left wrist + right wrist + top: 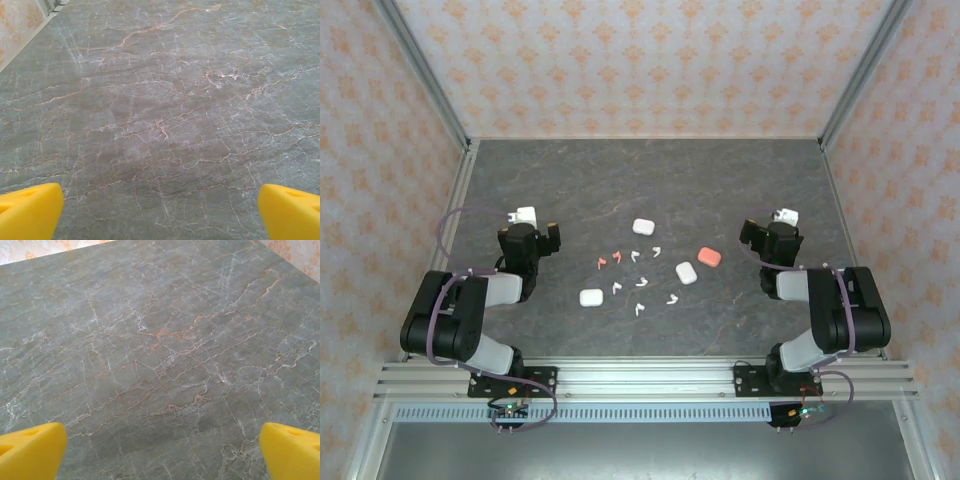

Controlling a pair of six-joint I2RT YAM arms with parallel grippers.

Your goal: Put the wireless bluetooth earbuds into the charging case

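- The left gripper [526, 215] hung over the left part of the dark, veined table [620, 170], well apart from everything lying on it.
- In the left wrist view its yellow fingertips [29, 212] sat in the two bottom corners, spread wide with bare stone between them and nothing held.
- The right gripper [785, 216] hung over the right part of the table, likewise away from the loose items.
- In the right wrist view its fingertips [31, 450] were also wide apart and held nothing.
- The earbuds [642, 281] lay scattered in the middle of the table, between the two arms.
- Two pink earbuds [610, 260] lay side by side at the left of the scatter, and the white ones were spread to their right and nearer the arms.
- Three white cases [643, 226] ringed the scatter: one at the far side, one at the right and one at the near left.
- A coral case [709, 257] lay just right of the group, nearest the right arm.
- From above I could not tell whether any case was open, and each earbud lay on the stone outside the cases.
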